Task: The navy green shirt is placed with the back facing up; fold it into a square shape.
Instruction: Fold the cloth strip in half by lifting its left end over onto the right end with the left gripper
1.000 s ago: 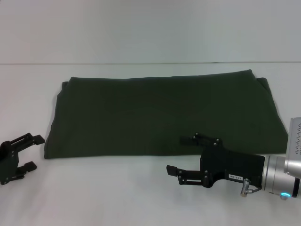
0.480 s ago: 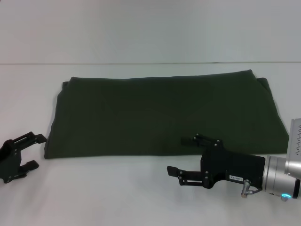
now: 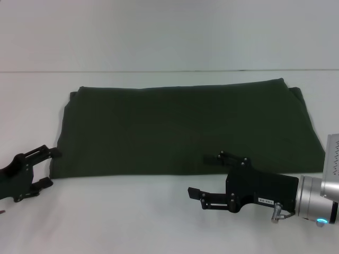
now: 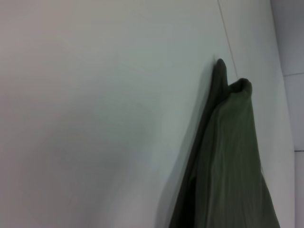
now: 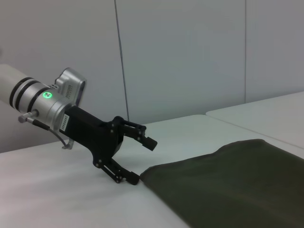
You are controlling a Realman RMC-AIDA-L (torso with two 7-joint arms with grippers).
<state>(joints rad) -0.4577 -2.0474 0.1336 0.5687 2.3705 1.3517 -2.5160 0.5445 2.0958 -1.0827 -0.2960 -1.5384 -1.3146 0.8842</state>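
The left gripper (image 3: 46, 168), jaws spread, sits at the navy green shirt's (image 3: 185, 129) near-left corner; the right gripper (image 3: 199, 175), also spread, straddles its near edge.

Black right gripper (image 3: 201, 175), silver wrist, blue-lit ring

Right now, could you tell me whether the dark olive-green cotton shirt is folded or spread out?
Folded: the dark olive-green cotton shirt lies as a wide rectangle, no sleeves showing.

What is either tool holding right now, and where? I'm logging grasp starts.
Nothing yet. The left tool is open at the shirt's near left corner; the right tool is open at its near edge.
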